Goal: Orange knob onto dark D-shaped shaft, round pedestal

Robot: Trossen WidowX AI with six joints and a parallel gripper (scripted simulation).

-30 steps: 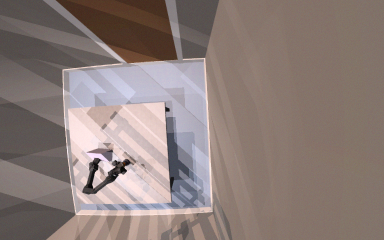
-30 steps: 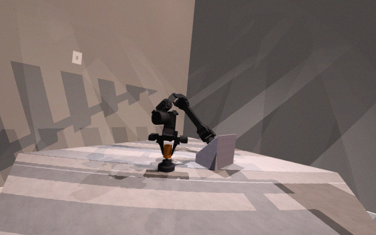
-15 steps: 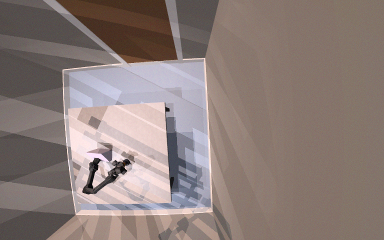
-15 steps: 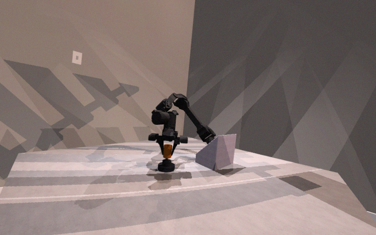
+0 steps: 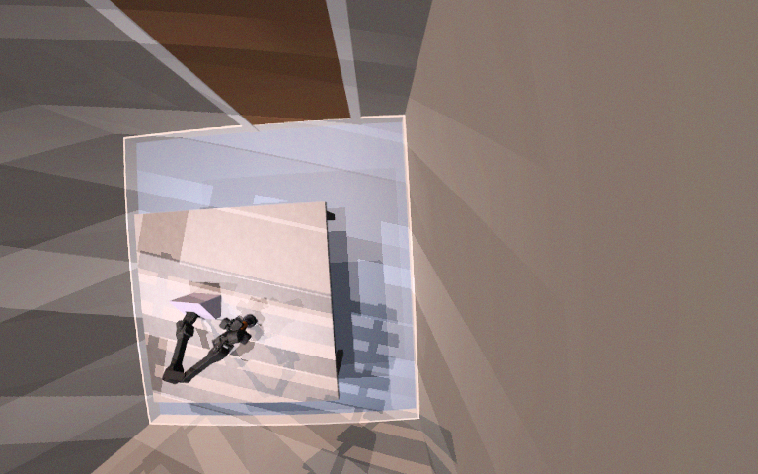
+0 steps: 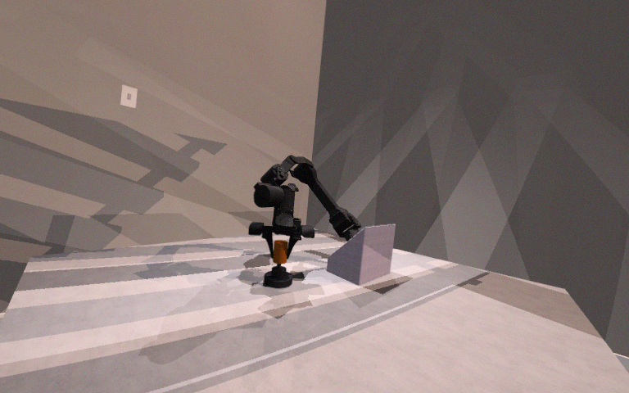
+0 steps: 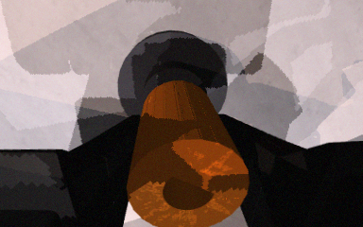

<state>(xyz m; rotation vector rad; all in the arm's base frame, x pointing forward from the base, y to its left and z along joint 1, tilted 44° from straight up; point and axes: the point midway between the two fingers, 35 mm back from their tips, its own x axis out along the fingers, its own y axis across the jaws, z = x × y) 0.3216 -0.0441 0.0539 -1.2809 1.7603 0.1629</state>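
Observation:
The orange knob (image 6: 280, 248) (image 7: 177, 130) is upright between the fingers of my gripper (image 6: 280, 256) (image 7: 178, 122), which is shut on it. The knob's upper end, with a dark hollow, faces the wrist camera. The dark round pedestal (image 6: 278, 280) (image 7: 129, 78) (image 5: 252, 318) stands on the table below it. In the exterior view the knob's lower end is just above the pedestal's raised collar, and a short piece of the dark shaft (image 6: 278, 265) shows between them. I cannot tell whether the shaft's tip is inside the knob. The shaft's flat side is hidden.
A pale purple wedge-shaped block (image 5: 209, 304) (image 6: 376, 255) stands on the table (image 5: 257, 240) (image 6: 417, 333), beside the arm and to the right of the pedestal in the exterior view. Striped shadows cross the table and walls.

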